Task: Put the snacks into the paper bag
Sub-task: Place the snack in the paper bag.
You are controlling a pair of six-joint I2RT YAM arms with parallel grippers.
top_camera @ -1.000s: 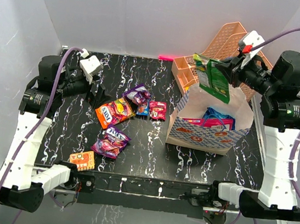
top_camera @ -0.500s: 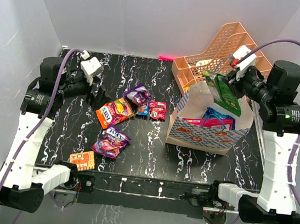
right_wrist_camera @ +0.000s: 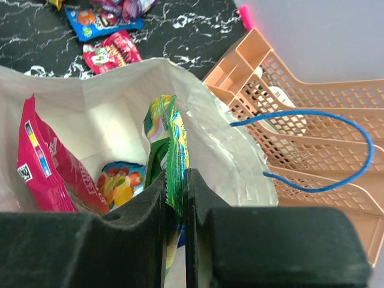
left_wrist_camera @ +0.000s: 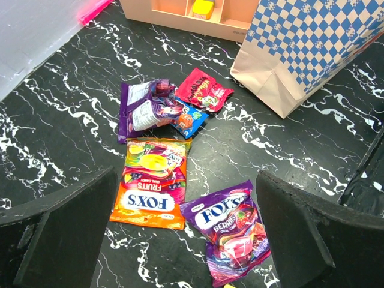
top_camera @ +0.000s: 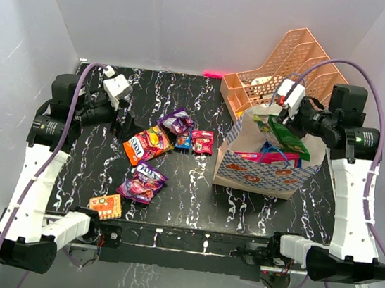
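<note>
The cream paper bag (top_camera: pixel 256 174) with a blue patterned band stands open at the right of the table. My right gripper (top_camera: pixel 289 123) (right_wrist_camera: pixel 175 192) is shut on a green snack packet (top_camera: pixel 287 135) (right_wrist_camera: pixel 170 141), which hangs inside the bag's mouth above a pink packet (right_wrist_camera: pixel 51 168) and a blue one (right_wrist_camera: pixel 120 183). Left of the bag lie loose snacks: an orange Fox's packet (top_camera: pixel 146 144) (left_wrist_camera: pixel 153 183), a purple Fox's packet (top_camera: pixel 143 181) (left_wrist_camera: pixel 234 231), a crumpled purple one (top_camera: pixel 176 120), and small blue (top_camera: pixel 183 139) and red (top_camera: pixel 202 141) ones. My left gripper (top_camera: pixel 126 117) (left_wrist_camera: pixel 186 204) hovers open above them, holding nothing.
A peach mesh file organizer (top_camera: pixel 288 64) (right_wrist_camera: pixel 312 120) stands right behind the bag, with the bag's blue cord handle (right_wrist_camera: pixel 336 150) in front of it. A small orange box (top_camera: pixel 105 206) lies near the front left edge. A pink marker (top_camera: pixel 213 73) lies by the back wall.
My right arm has come down and to the left, taking the green packet from above the bag into its mouth. The left arm has not moved.
</note>
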